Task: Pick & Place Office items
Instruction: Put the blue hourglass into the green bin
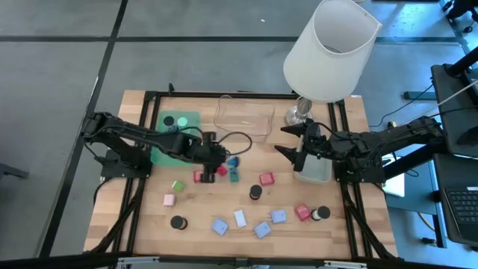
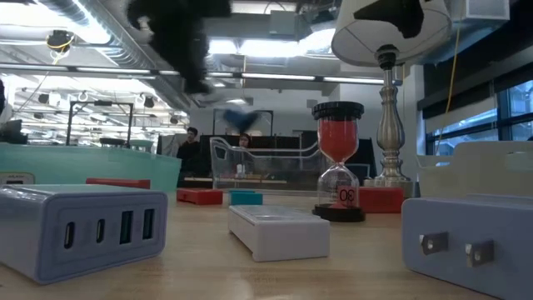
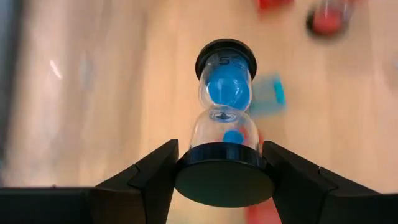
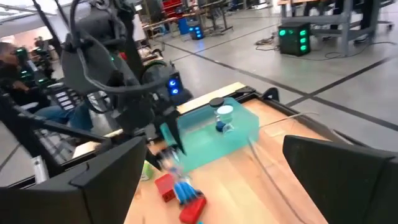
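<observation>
In the low view the left arm is a dark blur. Its left end effector (image 3: 221, 177) pinches a blue sand timer (image 3: 225, 124) by its black cap; the right end effector (image 1: 287, 140) hangs spread wide.

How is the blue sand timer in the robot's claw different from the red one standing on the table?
The blue sand timer is held off the table by one black end cap in the left gripper; the red sand timer stands upright on the table, untouched. Their sand differs: blue versus red. Both have clear glass bulbs and black caps.

Left end effector (image 1: 224, 160) holds hourglass (image 1: 232, 161) above table (image 1: 134, 217), before tray (image 1: 243, 116)
</observation>
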Motion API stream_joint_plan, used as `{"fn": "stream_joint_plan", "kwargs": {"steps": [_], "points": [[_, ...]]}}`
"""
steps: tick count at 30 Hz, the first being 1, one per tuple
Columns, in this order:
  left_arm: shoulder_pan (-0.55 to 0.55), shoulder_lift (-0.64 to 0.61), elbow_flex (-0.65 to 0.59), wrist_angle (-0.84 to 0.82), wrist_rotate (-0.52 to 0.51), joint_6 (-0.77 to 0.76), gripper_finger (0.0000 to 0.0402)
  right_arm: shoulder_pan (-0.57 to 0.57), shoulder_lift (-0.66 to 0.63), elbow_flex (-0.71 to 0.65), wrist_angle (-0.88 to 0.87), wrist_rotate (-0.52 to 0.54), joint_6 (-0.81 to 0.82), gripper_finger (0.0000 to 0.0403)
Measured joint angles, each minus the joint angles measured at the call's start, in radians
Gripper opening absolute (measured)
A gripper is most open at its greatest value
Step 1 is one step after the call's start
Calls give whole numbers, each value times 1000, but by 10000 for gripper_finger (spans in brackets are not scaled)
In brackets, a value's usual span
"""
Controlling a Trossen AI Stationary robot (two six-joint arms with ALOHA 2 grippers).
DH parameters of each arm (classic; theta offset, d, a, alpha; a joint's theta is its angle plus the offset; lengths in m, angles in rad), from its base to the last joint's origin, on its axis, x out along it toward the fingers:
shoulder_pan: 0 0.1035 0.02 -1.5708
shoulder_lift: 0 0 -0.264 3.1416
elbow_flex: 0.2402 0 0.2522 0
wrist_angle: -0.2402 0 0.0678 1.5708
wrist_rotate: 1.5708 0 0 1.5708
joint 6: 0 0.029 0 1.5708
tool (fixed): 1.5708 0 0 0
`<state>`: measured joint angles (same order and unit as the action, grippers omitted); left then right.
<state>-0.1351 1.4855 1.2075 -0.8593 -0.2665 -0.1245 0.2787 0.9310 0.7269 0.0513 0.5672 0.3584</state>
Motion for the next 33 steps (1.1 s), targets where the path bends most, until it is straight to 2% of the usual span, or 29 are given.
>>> {"fn": "stream_joint_plan", "kwargs": {"steps": [5, 8, 12, 13, 23, 33], "points": [[34, -3, 157, -497, 45, -194, 214, -4, 0, 0, 0, 61, 0, 382], [72, -4, 181, -714, 106, -293, 214, -7, 0, 0, 0, 65, 0, 382], [130, -18, 121, -697, 262, -310, 214, -6, 0, 0, 0, 65, 0, 382], [143, -14, 114, -709, 275, -292, 214, -7, 0, 0, 0, 65, 0, 382], [317, -2, -14, -711, 171, -221, 214, -7, 1, -1, -19, 63, -2, 382], [529, -1, -143, -711, 141, -238, 214, -7, 1, -1, -58, 62, -2, 382]]}}
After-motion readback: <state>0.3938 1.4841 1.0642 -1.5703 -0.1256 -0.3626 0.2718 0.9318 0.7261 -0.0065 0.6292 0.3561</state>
